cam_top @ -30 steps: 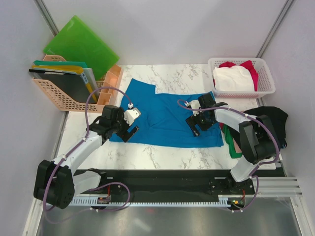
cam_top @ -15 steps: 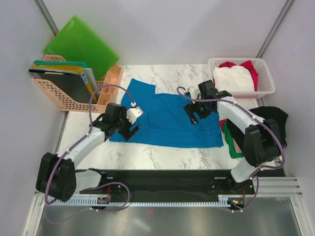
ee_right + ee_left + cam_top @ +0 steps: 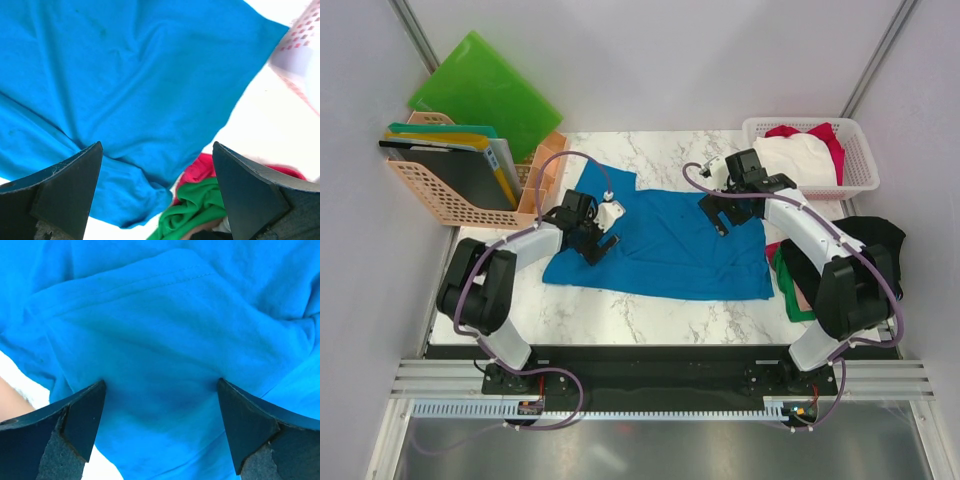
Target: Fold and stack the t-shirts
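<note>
currently the blue t-shirt (image 3: 665, 250) lies spread flat on the marble table (image 3: 660, 150), between the two arms; the left claw (image 3: 600, 247) stands wide over its left part, gripping nothing; the right claw (image 3: 718, 217) is wide too, above the shirt's far right corner. green and red t-shirts (image 3: 187, 207) lie bunched just beside that edge.

Bright blue t-shirt (image 3: 670, 250) lies spread (rumpled); black t-shirt (image 3: 878, 235) bunched at right.
</note>
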Robot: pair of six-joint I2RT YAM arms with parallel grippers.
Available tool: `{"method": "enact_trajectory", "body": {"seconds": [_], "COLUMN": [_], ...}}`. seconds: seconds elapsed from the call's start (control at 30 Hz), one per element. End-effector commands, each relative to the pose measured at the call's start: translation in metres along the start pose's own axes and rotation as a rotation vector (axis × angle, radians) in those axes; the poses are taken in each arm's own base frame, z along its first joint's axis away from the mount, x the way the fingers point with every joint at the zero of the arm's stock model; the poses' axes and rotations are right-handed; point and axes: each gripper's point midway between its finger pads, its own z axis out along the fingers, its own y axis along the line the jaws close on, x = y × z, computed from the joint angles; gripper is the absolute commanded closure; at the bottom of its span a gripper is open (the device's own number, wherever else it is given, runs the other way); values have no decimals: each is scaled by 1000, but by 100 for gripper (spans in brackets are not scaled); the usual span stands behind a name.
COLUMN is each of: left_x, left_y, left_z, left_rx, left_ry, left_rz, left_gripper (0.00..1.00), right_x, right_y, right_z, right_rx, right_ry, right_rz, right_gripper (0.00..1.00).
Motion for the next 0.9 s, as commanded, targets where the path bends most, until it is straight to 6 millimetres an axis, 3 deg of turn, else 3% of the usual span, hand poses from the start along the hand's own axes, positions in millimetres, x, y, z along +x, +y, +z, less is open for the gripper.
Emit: {"method": "enact_trajectory", "body": {"seconds": [0.0, 0.1, 0.23, 0.43, 0.6, 0.73, 0.87], "left_x": [7, 24, 46, 73, 75, 74, 56], "left_y": [-2, -18, -47, -63, -62, -59, -50], "left_z": [10, 7, -12, -42, -58, -59, -61], "left_rx": [0, 56, 168, 168, 139, 119, 83], "left_ry": [36, 78, 124, 154, 130, 126, 63], "left_rz": [-40, -64, -59, -44, -35, -40, -52], "left_gripper": [0, 0, 0, 0, 0, 0, 0], "right_x": [-11, -10, -13, -14, -13, -9, 5], "right_y": [-19, -29, -35, -31, -24, -18, -12], "right_z": [-26, -33, -37, -39, -41, -44, -46], "right_rx": [85, 124, 144, 125, 92, 71, 53], "right_ry": [-60, -63, -71, -83, -97, -103, -85], "right_rz": [-17, -31, -34, -21, -2, -3, -15], "right_gripper": [2, 2, 2, 2, 2, 2, 2]}}
